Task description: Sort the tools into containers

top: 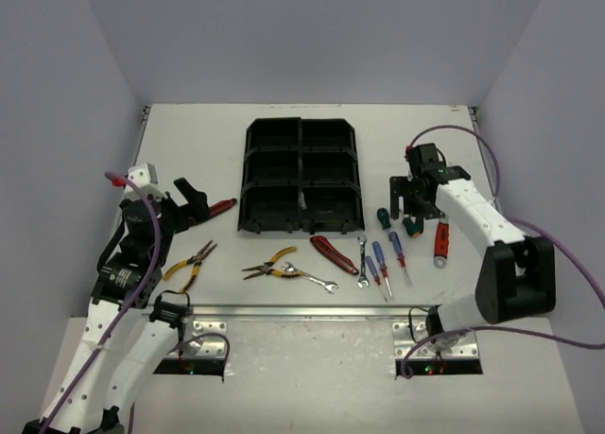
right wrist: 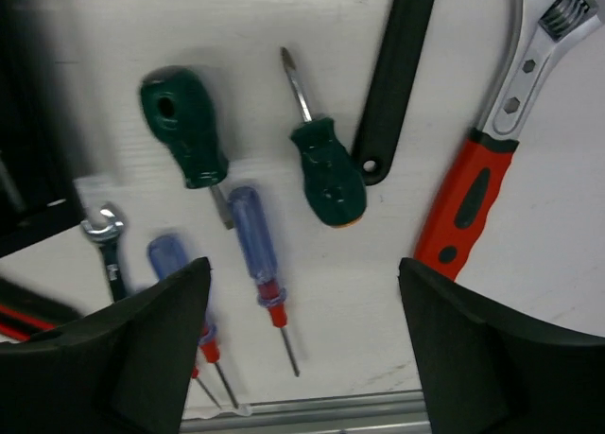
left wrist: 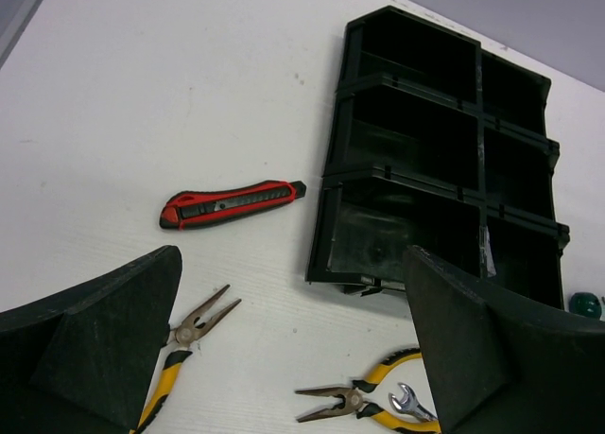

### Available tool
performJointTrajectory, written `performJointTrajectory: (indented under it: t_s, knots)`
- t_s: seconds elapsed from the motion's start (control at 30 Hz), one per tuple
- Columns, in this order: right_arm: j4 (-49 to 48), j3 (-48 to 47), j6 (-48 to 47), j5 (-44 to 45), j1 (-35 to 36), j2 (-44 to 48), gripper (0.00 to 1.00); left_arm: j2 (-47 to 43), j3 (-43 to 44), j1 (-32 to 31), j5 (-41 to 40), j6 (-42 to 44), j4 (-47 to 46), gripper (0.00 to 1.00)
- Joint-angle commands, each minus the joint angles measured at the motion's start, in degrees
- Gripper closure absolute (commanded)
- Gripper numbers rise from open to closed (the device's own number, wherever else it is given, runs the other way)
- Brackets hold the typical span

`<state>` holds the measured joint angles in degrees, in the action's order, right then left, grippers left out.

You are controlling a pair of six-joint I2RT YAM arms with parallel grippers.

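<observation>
The black six-compartment tray (top: 302, 174) stands mid-table, and its compartments look empty in the left wrist view (left wrist: 435, 160). My left gripper (top: 189, 199) is open and empty above the table left of the tray, near a red-black utility knife (left wrist: 232, 202). Two yellow-handled pliers (left wrist: 189, 339) (left wrist: 378, 401) lie below it. My right gripper (top: 408, 202) is open and empty over two green screwdrivers (right wrist: 184, 127) (right wrist: 326, 169), blue screwdrivers (right wrist: 255, 245) and the red-handled adjustable wrench (right wrist: 473, 188).
A second red knife (top: 333, 254) and silver wrenches (top: 317, 281) (top: 362, 261) lie in front of the tray. A black flat bar with a hole at its end (right wrist: 392, 84) lies beside the adjustable wrench. A metal rail (top: 312, 311) marks the table's near edge.
</observation>
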<state>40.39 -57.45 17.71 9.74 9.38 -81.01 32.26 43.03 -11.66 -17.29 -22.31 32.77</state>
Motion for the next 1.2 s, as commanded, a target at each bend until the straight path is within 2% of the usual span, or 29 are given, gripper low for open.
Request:
performJointTrajectory:
  t_s: [0.0, 0.37, 0.57, 0.73, 0.83, 0.93, 1.03, 1.07, 1.1, 1.17]
  knots:
    - [-2.88, -1.10, -2.68, 7.58, -1.73, -6.53, 0.27, -0.80, -0.40, -0.99, 1.40, 0.44, -3.14, 0.00]
    - [-11.57, 1.16, -2.55, 4.42, -1.91, -19.09, 0.49, -0.40, -0.53, -1.61, 2.74, 0.87, -3.59, 0.00]
    - [-13.86, 2.88, -1.72, 4.68, -1.82, -19.80, 0.51, 0.16, -0.49, -1.61, 3.13, 0.96, -3.67, 0.00]
    - [-14.64, 4.66, -0.27, 3.39, -1.19, -14.68, 0.81, 0.18, -0.02, -1.61, 4.46, 1.51, -3.67, 0.00]
    - [-14.49, 5.66, 0.82, 3.93, -0.77, -8.04, 0.84, 0.35, 0.99, -1.61, 7.52, 2.10, -3.67, 0.00]
    - [-16.91, 8.29, 2.26, -3.51, 0.00, 3.09, 0.88, 0.91, 1.58, -1.61, 20.96, -2.18, -8.09, 0.00]
    - [-24.12, 12.66, 4.57, -25.81, 0.25, 14.02, 0.91, 2.14, -3.18, -1.70, 40.93, -11.72, -22.24, 0.00]
    - [-31.44, 16.22, 6.91, -38.39, 0.40, 18.00, 0.95, 3.53, -7.15, -1.86, 49.36, -17.12, -31.27, 0.00]
    - [-38.81, 19.07, 9.46, -45.77, 0.73, 19.75, 1.00, 4.91, -9.71, -2.94, 52.59, -25.16, -45.16, 0.00]
    - [-49.27, 21.69, 16.44, -58.96, 2.60, 22.68, 1.00, 9.57, -14.11, -7.57, 56.30, -34.57, -63.37, 0.00]
